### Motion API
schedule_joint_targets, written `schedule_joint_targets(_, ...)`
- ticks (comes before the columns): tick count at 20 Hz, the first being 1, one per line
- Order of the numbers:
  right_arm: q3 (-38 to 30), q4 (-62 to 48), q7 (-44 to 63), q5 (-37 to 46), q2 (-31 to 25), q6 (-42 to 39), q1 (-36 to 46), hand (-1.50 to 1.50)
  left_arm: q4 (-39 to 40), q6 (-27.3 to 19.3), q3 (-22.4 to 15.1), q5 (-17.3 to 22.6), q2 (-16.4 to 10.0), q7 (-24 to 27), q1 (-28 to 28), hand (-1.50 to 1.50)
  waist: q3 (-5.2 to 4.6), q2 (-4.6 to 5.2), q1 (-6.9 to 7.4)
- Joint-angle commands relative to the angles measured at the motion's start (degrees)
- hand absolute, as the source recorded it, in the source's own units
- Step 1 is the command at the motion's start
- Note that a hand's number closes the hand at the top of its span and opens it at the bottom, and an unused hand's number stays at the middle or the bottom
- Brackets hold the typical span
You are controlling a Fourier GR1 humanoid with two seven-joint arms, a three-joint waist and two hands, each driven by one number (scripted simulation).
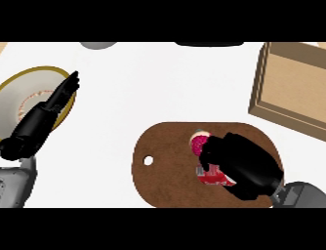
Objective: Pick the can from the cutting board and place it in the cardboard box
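White counter (158,83), right hand (245,163) fingers (211,155) curled round red can (213,177), label unreadable, left hand (36,122) fingers (69,87) straight.

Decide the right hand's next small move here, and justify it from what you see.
Probably lift straight up: the right hand curls over the can, which lies on the cutting board; the cardboard box stands beyond, at the view's upper right.

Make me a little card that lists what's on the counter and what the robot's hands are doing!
can: red, over the cutting board
right hand: curled round the can
left hand: open, above the plate
plate: gold rim, at the left
cardboard box: upper right, apart from the board
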State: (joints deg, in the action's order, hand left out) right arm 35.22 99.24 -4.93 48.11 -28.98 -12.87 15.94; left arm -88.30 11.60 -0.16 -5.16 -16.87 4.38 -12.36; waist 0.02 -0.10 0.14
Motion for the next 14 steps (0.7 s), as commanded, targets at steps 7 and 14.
schedule_joint_targets(7, -14.63, 13.27, -15.87, -6.65, -10.24, 4.56, -5.82, 1.5, 2.24, 0.04, 0.75, -1.22, 0.89, 2.62, 0.88, 0.0, -0.03, -0.05, -0.93)
schedule_joint_targets(14, -30.61, 13.45, 0.11, -20.75, -4.34, 1.0, -0.97, 1.5, -2.66, 0.01, -0.24, -1.07, 1.42, -2.69, 0.5, 0.0, -0.06, -0.21, -0.46)
